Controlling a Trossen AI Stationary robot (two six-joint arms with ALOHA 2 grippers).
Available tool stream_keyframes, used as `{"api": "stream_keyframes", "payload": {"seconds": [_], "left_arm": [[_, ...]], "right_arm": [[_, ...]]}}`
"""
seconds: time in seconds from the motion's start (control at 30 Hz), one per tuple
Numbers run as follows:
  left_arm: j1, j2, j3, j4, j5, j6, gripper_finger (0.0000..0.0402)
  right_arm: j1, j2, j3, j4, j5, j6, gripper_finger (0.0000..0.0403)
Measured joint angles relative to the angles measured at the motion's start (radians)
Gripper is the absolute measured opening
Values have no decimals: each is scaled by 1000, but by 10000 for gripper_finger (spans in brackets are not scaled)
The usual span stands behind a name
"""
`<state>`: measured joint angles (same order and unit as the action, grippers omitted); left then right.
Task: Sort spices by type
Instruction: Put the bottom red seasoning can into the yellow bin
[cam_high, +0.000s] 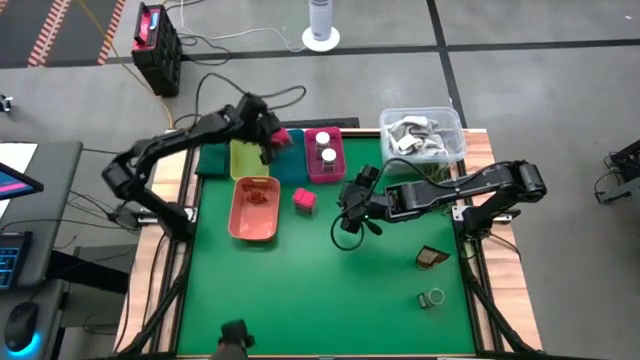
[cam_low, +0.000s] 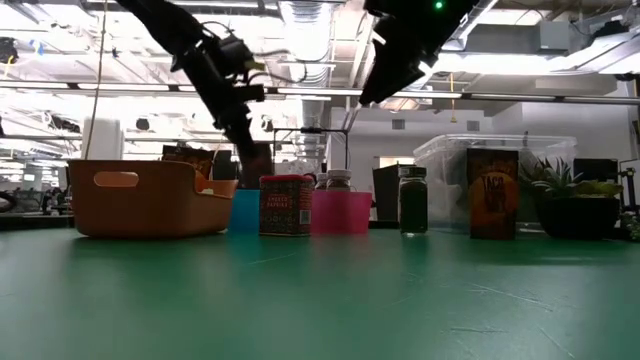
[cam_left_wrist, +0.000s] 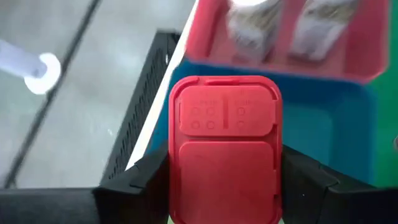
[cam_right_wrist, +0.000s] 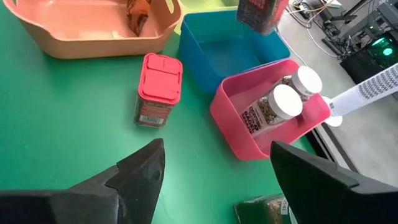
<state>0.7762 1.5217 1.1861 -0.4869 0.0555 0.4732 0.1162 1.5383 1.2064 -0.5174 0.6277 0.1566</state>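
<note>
My left gripper (cam_high: 268, 138) is shut on a pink spice box (cam_left_wrist: 225, 149) and hangs above the teal tray (cam_left_wrist: 323, 118). Beside that tray, the magenta tray (cam_right_wrist: 249, 134) has two white-capped jars (cam_right_wrist: 277, 106) standing in it. A second pink box (cam_right_wrist: 158, 90) stands upright on the green mat. My right gripper (cam_right_wrist: 217, 168) is open in the air over the mat, to the right of that box, touching nothing. A brown packet (cam_high: 433, 258) and a dark green jar (cam_high: 432, 297) sit on the mat farther right. Another brown packet (cam_right_wrist: 137, 12) lies in the salmon tray (cam_high: 253, 208). My left gripper holds the pink box pinched between its two fingers (cam_left_wrist: 146, 180), one on each long side wall just below the lid (cam_left_wrist: 225, 112). The fingers point down from above. The box is lifted clear and hangs upright over the teal tray.
The yellow tray (cam_high: 245, 158) stands left of the teal one. A clear plastic tub (cam_high: 422, 135) sits at the table's far right corner. Bare green mat (cam_high: 320, 290) stretches across the near half of the table.
</note>
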Motion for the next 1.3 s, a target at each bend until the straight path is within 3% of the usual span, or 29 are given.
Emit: {"api": "stream_keyframes", "payload": {"seconds": [0.2, 0.47, 0.9, 1.3], "left_arm": [[86, 20, 89, -116, 102, 39, 212], [142, 15, 128, -330, 93, 157, 213], [251, 18, 47, -276, 38, 263, 214], [254, 19, -64, -141, 30, 258, 215]], "right_arm": [[0, 0, 0, -2, 0, 1, 321], [2, 0, 0, -9, 0, 20, 321], [15, 6, 0, -6, -2, 21, 321], [15, 6, 0, 4, -4, 19, 321]]}}
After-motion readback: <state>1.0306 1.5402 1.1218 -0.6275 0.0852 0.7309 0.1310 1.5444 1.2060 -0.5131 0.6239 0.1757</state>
